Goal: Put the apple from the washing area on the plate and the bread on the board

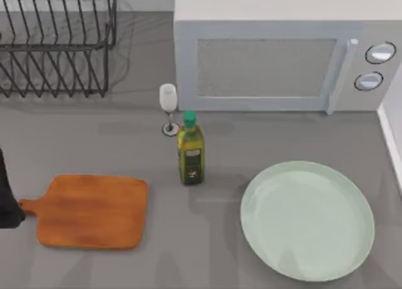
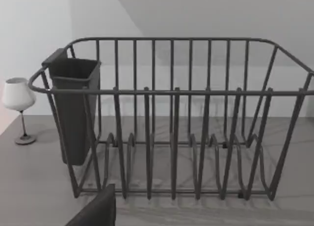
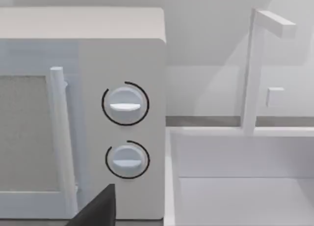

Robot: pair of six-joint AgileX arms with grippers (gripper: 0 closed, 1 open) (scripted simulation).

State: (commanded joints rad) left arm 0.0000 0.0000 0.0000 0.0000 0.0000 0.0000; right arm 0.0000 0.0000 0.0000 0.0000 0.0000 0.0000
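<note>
**Start: nothing gripped, food not located**

Top view: cutting board (image 1: 91, 212) and mint plate (image 1: 307, 220) lie bare; left arm (image 1: 7, 198) sits at the table's left edge.

Left wrist view: dish rack (image 2: 171, 118) holds no apple.

Right wrist view: microwave (image 3: 83, 118) beside a sink (image 3: 240, 177).

Whether either pincer is open, I cannot tell. Next, probably search the sink

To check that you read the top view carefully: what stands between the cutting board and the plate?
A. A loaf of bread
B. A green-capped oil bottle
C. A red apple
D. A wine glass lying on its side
B: the oil bottle, green cap on top, stands upright on the table between the board and the plate.
</note>
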